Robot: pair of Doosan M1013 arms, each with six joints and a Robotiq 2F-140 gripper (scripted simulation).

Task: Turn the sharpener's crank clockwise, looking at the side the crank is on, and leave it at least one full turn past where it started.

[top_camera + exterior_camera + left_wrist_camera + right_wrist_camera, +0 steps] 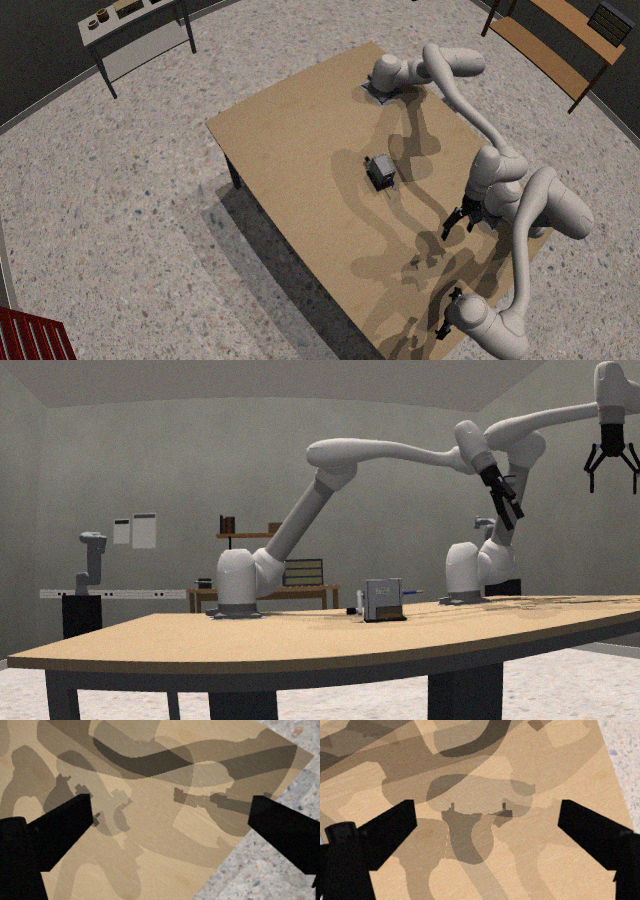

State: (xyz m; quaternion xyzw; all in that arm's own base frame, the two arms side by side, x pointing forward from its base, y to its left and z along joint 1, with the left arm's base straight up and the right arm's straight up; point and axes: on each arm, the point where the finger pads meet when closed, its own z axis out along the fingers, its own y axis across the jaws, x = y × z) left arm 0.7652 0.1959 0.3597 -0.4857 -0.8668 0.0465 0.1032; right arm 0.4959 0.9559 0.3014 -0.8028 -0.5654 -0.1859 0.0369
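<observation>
The sharpener (383, 167) (376, 599) is a small grey box on a dark base, upright on the table. Its crank (359, 603) is on the left side in the exterior view, with the arm pointing down and a black knob (351, 611) at its low end. A blue pencil (412, 592) sticks out of the opposite side. My left gripper (449, 313) (613, 492) (170, 809) is open and empty, pointing down, high near the table's end. My right gripper (457, 233) (515, 522) (487, 812) is open, empty and tilted, above the table and away from the sharpener.
The wooden table (300, 150) (150, 645) carries both arm bases; the right arm's base (385, 82) (236, 580) is the one nearer the crank side. The right forearm passes high behind the sharpener in the exterior view. A table corner shows in the left wrist view.
</observation>
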